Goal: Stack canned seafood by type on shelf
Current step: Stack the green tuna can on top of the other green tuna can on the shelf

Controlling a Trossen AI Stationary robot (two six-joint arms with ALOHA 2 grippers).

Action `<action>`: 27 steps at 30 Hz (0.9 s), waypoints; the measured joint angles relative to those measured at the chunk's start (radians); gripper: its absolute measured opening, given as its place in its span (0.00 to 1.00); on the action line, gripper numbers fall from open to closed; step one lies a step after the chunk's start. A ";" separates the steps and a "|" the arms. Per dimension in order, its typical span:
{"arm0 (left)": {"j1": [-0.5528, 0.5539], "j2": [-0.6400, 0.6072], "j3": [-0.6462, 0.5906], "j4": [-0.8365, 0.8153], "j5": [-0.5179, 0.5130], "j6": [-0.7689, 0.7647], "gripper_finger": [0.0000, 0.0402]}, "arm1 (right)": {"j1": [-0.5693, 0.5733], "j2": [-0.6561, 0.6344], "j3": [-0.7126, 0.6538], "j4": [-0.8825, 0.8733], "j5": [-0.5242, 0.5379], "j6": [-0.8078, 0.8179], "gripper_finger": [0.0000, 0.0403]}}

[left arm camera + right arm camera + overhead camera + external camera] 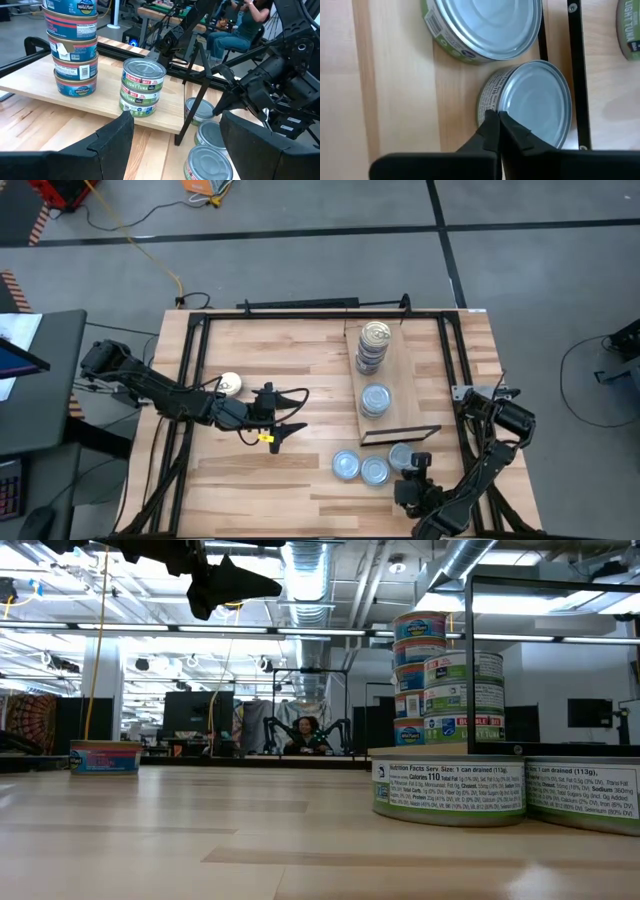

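The shelf (392, 370) carries a tall stack of gold-topped tins (373, 345) and a shorter stack of silver-topped tins (375, 400); both stacks also show in the left wrist view (72, 50) (142, 87). Three silver-topped tins (360, 468) rest flat on the table next to the shelf's dark strip (400, 432). One cream-topped tin (230, 383) sits alone at the table's left. My left gripper (296, 411) hovers open, above the table's middle, pointing at the shelf. My right gripper (495, 117) is shut over the rightmost loose tin (530, 105). My right gripper's shut fingertips (491, 120) come from above and lie over the rim of the silver-topped tin (487, 102), on its label side. The tin rests flat on the table. Whether the tips touch it, I cannot tell.
A black tube frame (195, 350) runs along the table's left, far and right sides. The right arm (270, 85) stands beside the shelf's strip end. Bare tabletop lies between the lone tin and the shelf. A seated person (305, 732) shows beyond the table.
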 joint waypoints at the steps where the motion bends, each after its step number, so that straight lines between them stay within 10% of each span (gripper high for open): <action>1: 0.000 0.000 0.000 0.000 0.000 0.000 0.70 | 0.003 0.000 0.003 -0.004 -0.002 0.010 0.06; 27: 0.000 0.000 0.000 0.001 0.001 -0.006 0.70 | 0.006 0.006 0.019 0.042 -0.067 0.019 0.08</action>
